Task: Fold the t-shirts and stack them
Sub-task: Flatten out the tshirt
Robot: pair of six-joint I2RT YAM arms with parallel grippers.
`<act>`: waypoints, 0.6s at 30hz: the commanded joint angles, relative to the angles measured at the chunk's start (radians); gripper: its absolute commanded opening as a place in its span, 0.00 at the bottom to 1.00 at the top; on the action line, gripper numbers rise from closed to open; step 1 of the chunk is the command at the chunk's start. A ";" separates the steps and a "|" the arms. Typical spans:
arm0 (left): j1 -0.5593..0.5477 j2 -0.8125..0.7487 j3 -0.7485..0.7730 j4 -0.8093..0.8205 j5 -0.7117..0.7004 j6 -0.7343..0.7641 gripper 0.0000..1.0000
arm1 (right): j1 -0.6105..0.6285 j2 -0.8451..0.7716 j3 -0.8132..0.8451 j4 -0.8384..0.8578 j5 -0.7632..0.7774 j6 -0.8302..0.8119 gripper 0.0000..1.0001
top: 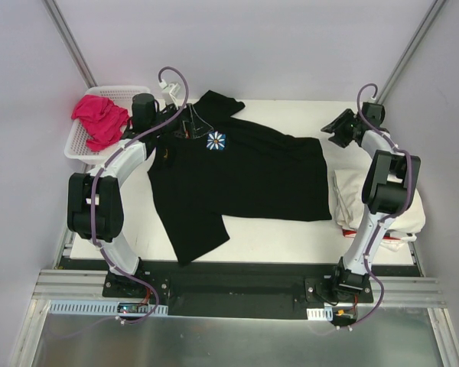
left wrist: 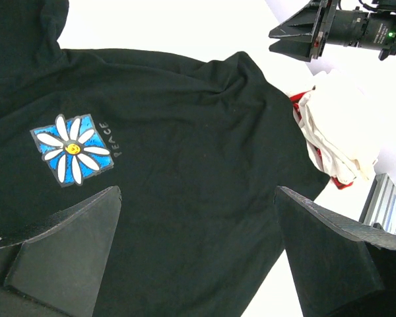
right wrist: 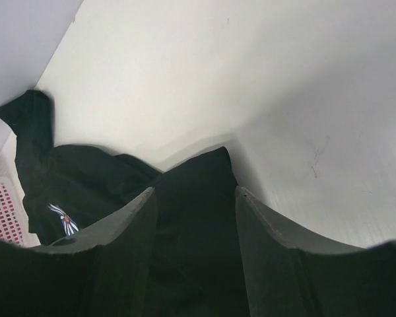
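1. Black cloth is spread over the middle of the white table (top: 291,111). The black t-shirt (top: 245,172) is laid flat, with its neck end towards 9 o'clock and its hem towards 3 o'clock. One sleeve is pointed to 12 o'clock and the other to about 7 o'clock.
2. The daisy patch (top: 216,141) is turned face up on the chest, at 11 o'clock from the shirt's middle.
3. The left gripper (top: 185,128) is held over the neck end of the black t-shirt, at about 10 o'clock on the table. Its jaws are spread wide and nothing is clamped between them. In its wrist view the fingers (left wrist: 66,254) are seen on either side of flat black cloth, with the daisy patch ahead of them. The cloth is not touched.
4. The right gripper (top: 333,130) is found at 2 o'clock, just beside the far hem corner. Its jaws are parted and no cloth is pinched. In its wrist view a slightly raised corner of the black t-shirt is seen past the gap between the fingers (right wrist: 122,254).
5. The cream-white t-shirts (top: 348,200) are stacked at 4 o'clock, just beside the hem, and are partly hidden by the right arm.
6. The pink t-shirt (top: 99,118) is bunched in the white mesh basket (top: 78,147) at 10 o'clock, at the table's far left corner.
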 commanded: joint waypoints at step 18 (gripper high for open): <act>-0.009 -0.045 0.072 -0.061 0.015 0.081 0.99 | 0.035 0.138 0.103 -0.003 -0.007 0.030 0.53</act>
